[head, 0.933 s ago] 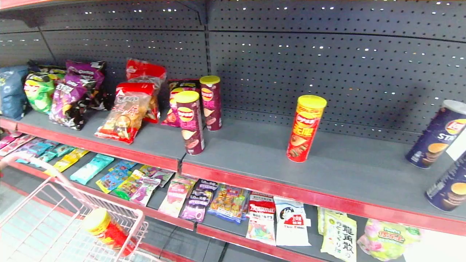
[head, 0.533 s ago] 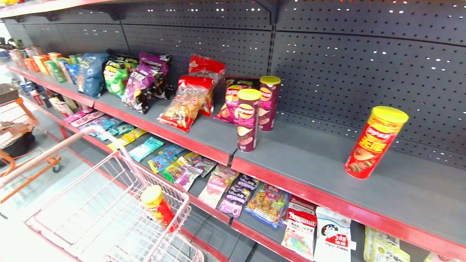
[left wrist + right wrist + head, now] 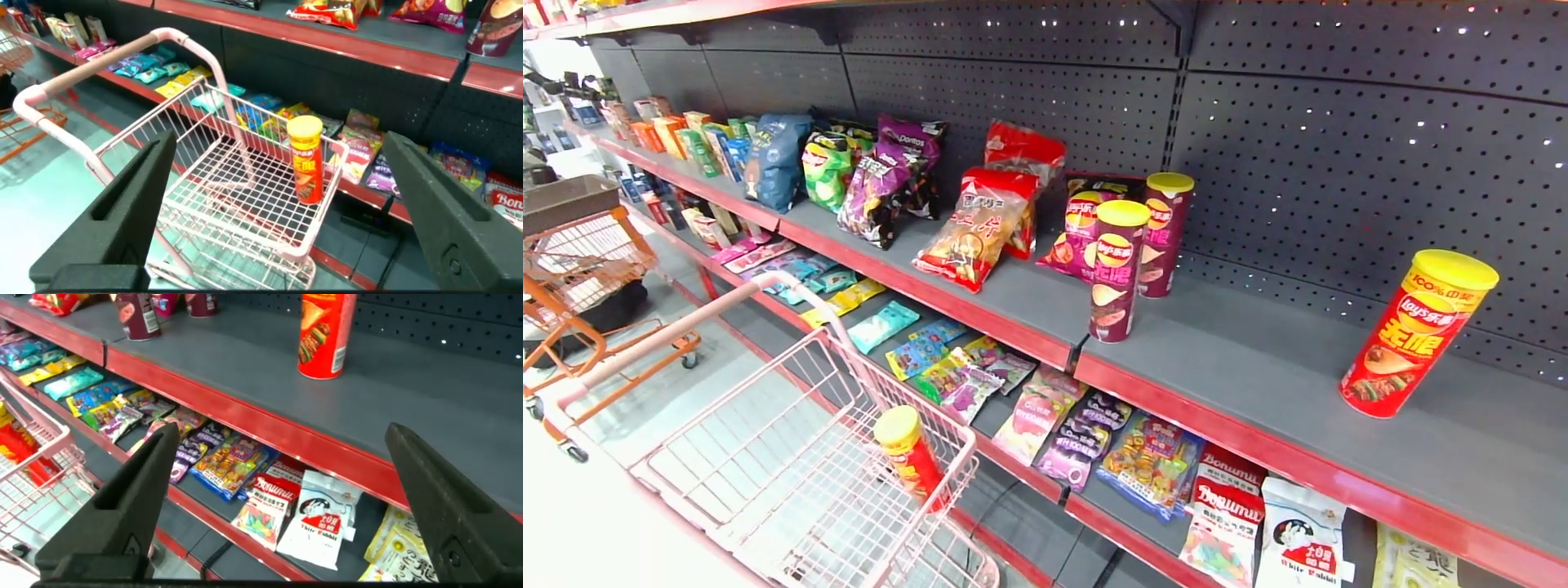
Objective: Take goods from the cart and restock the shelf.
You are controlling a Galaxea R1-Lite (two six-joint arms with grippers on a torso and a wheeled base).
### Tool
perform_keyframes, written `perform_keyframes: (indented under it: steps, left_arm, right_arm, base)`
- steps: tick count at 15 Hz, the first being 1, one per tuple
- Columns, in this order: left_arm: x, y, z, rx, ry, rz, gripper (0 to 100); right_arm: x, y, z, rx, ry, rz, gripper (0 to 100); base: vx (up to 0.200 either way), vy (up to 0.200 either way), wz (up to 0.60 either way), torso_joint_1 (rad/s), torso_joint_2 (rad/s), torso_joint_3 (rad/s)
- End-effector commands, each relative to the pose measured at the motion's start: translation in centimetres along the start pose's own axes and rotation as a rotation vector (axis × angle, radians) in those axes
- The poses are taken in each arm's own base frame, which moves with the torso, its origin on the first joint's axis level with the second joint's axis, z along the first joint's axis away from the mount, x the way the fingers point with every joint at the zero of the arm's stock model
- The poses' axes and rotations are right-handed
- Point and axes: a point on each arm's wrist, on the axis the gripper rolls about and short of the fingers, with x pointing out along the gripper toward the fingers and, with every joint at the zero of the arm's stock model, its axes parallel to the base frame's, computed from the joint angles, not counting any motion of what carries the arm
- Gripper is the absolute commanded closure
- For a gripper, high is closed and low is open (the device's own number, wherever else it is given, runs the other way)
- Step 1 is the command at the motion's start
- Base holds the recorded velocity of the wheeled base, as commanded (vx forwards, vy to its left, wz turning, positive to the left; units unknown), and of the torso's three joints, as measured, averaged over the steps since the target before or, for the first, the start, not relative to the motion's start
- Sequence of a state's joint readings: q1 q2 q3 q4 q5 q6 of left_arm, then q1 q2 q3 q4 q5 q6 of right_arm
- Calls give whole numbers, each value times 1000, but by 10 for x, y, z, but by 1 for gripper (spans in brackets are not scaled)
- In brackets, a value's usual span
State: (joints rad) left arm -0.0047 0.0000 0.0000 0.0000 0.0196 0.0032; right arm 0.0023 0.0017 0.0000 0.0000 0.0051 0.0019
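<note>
Left wrist view gives us the clearest look at the goods: a red can [image 3: 306, 159] with a yellow lid stands upright inside the pink cart [image 3: 106, 86], against the wire wall at the corner nearest the shelf [image 3: 384, 37]. We see the left fingers [image 3: 122, 212] spread wide with nothing held. The can sits in the gap between the two, but well beyond their tips and untouched. From the right wrist view we find the right fingers [image 3: 122, 506] just as wide apart and just as empty, held out in front of the shelf's red front edge. A second red can [image 3: 325, 335] stands upright on the grey board beyond them, well apart from either finger. Below that board, flat packets [image 3: 237, 461] lie in a row on the lower shelf [image 3: 1021, 475]. In the head view we place the second red can alone toward the right of the shelf. Two purple cans [image 3: 1116, 269] with yellow lids stand near the middle, one just in front of the other, and snack bags [image 3: 972, 233] lean farther left. An orange cart [image 3: 580, 261] stands on the floor beyond the pink one, at the far left
</note>
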Motion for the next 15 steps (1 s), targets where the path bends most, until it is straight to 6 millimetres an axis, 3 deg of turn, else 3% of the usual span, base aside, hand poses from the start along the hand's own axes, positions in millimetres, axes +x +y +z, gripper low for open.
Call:
perform_keyframes:
  steps: [1, 15]
  left_arm:
    - [0, 0, 0, 0, 0, 0, 0]
    - [0, 0, 0, 0, 0, -1, 0]
  right_arm:
    - [0, 0, 0, 0, 0, 2, 0]
    - [0, 0, 0, 3, 0, 0, 0]
  base:
    - [0, 0, 0, -119, 305, 149]
    - [0, 0, 0, -146, 341, 193]
